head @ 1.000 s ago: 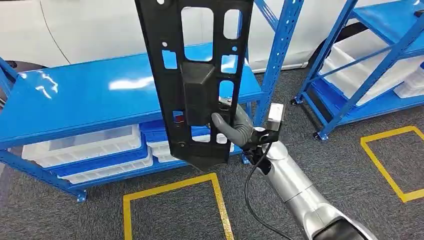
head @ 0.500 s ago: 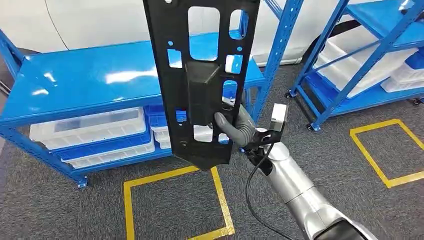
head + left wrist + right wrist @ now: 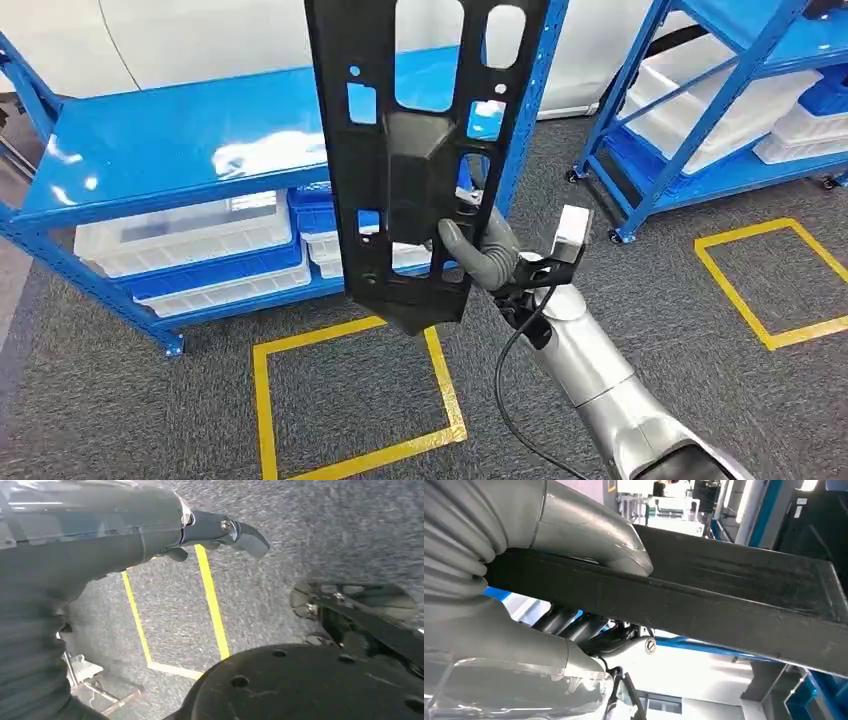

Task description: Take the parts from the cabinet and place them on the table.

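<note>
We are gripping the black panel [image 3: 420, 150] near its lower end with our right hand [image 3: 478, 250], thumb across its face, its long axis running toward twelve o'clock above the fingers, while our left hand [image 3: 220, 530] is hanging with nothing in it.

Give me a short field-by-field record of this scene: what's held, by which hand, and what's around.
held part: black plastic panel with cut-out holes, upright in the head view
right hand: right hand grips the panel near its lower end, thumb on the near face
left hand: left hand hangs over the carpet, holding nothing
shelving: blue rack behind the panel, white bins on its lower shelf
floor: grey carpet with a yellow taped square
</note>
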`<action>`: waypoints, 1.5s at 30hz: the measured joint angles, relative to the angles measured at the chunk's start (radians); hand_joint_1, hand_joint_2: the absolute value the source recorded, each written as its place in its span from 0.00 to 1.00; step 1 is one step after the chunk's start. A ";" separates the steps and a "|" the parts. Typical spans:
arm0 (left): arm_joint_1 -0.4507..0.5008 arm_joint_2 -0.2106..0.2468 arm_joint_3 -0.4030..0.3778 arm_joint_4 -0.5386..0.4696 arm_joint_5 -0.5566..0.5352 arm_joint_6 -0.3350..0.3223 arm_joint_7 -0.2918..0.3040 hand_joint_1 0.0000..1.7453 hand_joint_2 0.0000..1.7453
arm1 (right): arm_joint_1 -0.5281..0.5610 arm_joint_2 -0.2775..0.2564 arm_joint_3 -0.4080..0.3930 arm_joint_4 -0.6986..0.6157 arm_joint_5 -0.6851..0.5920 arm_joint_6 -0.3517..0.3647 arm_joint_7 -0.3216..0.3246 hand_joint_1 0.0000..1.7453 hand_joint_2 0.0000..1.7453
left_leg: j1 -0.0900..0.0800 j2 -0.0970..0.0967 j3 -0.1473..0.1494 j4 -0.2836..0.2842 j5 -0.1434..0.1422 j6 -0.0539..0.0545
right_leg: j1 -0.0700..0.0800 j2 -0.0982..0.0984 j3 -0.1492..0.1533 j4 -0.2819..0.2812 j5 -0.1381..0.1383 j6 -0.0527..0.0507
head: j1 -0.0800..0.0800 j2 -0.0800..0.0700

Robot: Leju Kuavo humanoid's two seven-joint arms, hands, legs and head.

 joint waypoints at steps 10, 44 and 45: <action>0.003 -0.005 0.000 0.000 -0.016 0.022 0.002 0.00 1.00 | 0.013 -0.015 -0.041 -0.065 0.000 -0.014 0.017 1.00 1.00 | -0.001 -0.005 0.069 -0.202 0.003 0.065 | 0.000 0.003 -0.110 0.185 -0.121 0.049 | 0.000 0.000; 0.008 -0.016 0.000 0.000 -0.017 0.065 -0.026 0.00 1.00 | 0.006 -0.014 -0.069 -0.058 -0.052 -0.003 0.112 1.00 1.00 | -0.001 -0.014 0.101 -0.213 -0.006 0.060 | 0.021 0.035 -0.045 0.107 -0.068 0.029 | 0.000 0.000; 0.009 -0.016 0.000 0.000 -0.018 0.065 -0.026 0.00 1.00 | 0.009 -0.014 -0.069 -0.058 -0.058 -0.005 0.112 1.00 1.00 | -0.003 0.008 0.091 -0.213 -0.002 0.064 | 0.014 0.013 -0.122 0.279 -0.158 0.041 | 0.000 0.000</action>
